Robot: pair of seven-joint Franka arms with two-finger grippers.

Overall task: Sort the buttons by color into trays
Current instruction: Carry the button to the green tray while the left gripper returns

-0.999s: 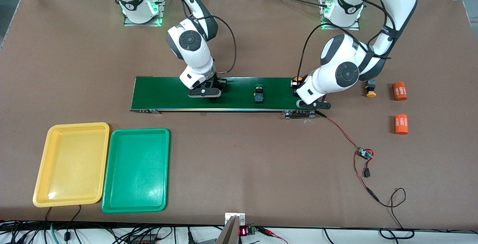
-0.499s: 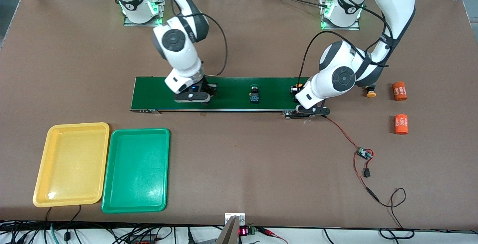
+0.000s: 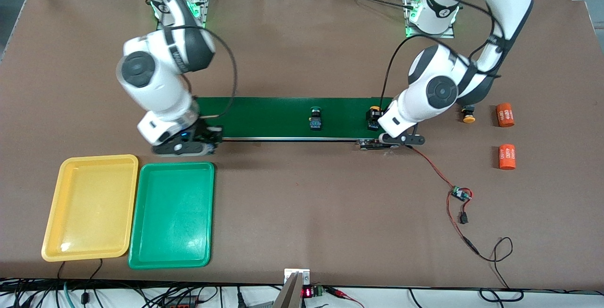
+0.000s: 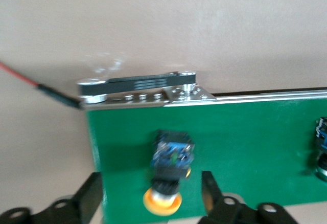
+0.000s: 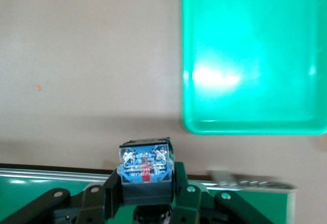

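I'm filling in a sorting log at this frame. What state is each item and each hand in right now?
Right hand: shut on a black-bodied push-button switch, near the green plastic tray.
Left hand: open around a yellow-capped button lying on the dark green conveyor belt.
Green-capped button: lying mid-belt.
Second yellow-capped button: on the table, off the belt.
Green plastic tray: empty.
Yellow plastic tray: empty.

We see bright, even overhead lighting. White glare patches lie on the green tray (image 3: 172, 213) and the yellow tray (image 3: 89, 206); the glare repeats in the right wrist view. The right arm (image 3: 160, 86) shows motion blur. The left wrist view is soft overall, its conveyor belt (image 4: 245, 147) unsharp. Shadows are faint and short.
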